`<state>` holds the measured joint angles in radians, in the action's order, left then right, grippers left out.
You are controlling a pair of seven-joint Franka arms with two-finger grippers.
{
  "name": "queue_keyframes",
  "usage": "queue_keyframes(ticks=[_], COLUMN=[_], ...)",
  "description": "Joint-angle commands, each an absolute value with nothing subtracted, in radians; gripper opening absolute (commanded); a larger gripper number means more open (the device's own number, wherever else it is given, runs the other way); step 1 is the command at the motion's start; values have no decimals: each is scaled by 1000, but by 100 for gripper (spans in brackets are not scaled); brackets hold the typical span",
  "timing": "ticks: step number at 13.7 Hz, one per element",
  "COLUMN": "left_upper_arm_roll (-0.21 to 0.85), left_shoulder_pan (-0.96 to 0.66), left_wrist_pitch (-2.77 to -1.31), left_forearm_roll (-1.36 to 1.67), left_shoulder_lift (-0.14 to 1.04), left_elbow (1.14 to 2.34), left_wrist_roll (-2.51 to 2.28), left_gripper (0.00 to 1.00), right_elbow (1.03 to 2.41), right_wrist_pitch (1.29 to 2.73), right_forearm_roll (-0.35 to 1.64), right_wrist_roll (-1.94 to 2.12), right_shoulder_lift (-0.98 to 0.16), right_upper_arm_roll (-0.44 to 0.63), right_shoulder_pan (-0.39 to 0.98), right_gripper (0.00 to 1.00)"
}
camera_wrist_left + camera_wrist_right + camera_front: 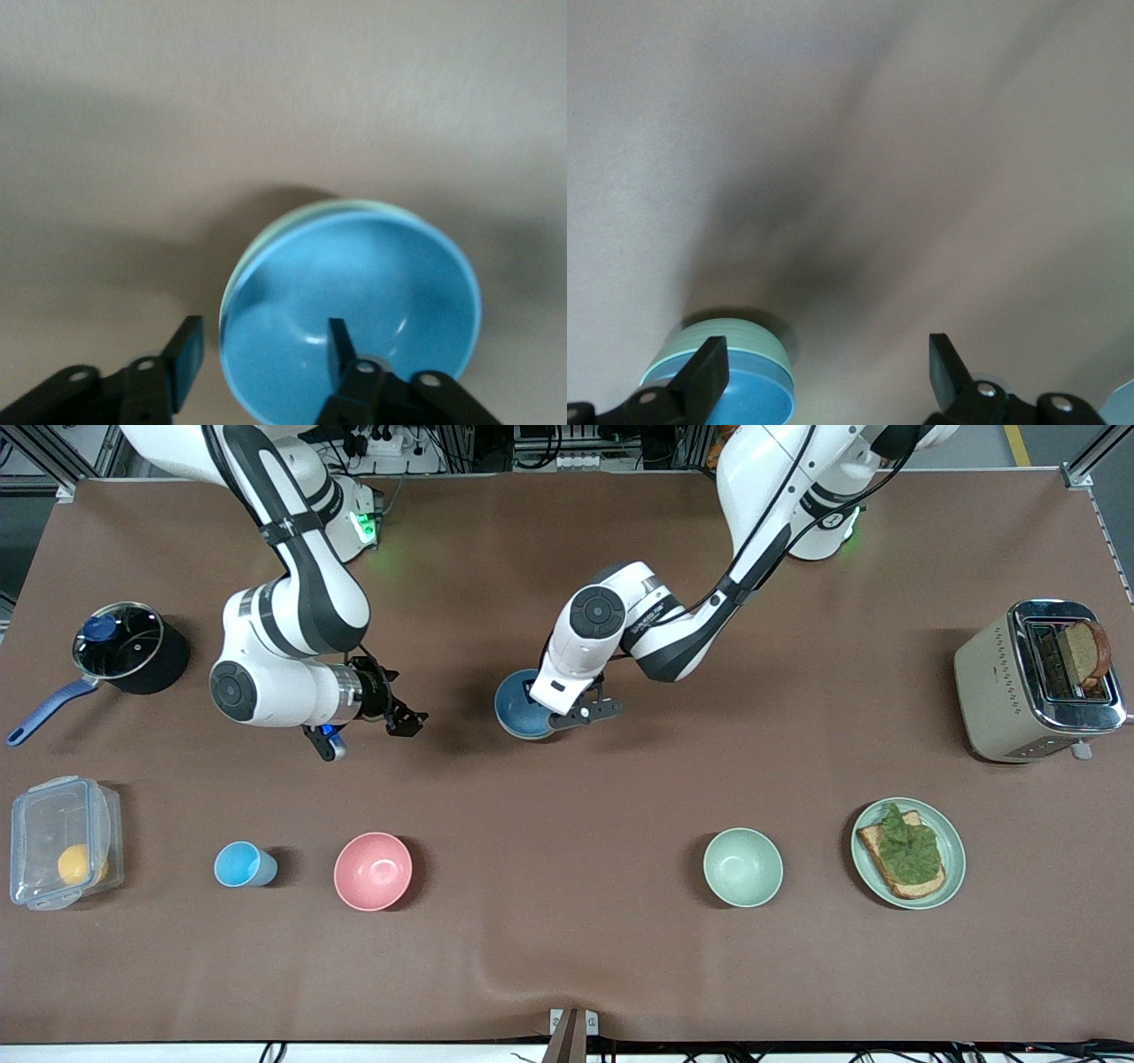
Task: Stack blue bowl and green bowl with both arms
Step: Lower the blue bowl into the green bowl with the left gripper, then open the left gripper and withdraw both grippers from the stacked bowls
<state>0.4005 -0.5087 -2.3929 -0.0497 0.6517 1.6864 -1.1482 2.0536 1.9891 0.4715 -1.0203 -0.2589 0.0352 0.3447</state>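
Two round glossy bowls, blue bowl point(354, 301) nested in green bowl point(266, 243)

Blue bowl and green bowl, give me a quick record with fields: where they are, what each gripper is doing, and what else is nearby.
blue bowl: nested in the green bowl, mid-table
left gripper: open, fingers straddling the blue bowl's rim
right gripper: open, empty, over bare table toward the right arm's end
nearer the front camera: pink bowl, pale green bowl
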Motion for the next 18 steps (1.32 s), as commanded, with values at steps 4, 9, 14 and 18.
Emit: queue_keyframes(ticks=[4, 9, 14, 18], left_upper_arm_roll=[365, 367, 365, 367], left_shoulder_pan=[-395, -238, -164, -98], left_wrist_pitch=[-2153, -2100, -2008, -1864], left_forearm_roll=[-84, -144, -170, -172], left_shoulder_lift=[583, 523, 460, 384], left_elbow=[1519, 1466, 1465, 1456], left_wrist_roll=[-1080, -951, -783, -619], left_gripper=[100, 100, 100, 100], right_elbow=[2066, 2057, 2059, 2069], right_wrist_pitch=[1983, 1889, 1851, 1845], right_forearm_roll=[495, 483, 486, 629], right_wrist_roll=[-1006, -908, -862, -784], right_shoulder_lift=[-245, -210, -201, -245], right_upper_arm_roll=[23, 23, 23, 25], right_shoulder_pan=[287, 192, 132, 72], right_gripper=[100, 100, 100, 100])
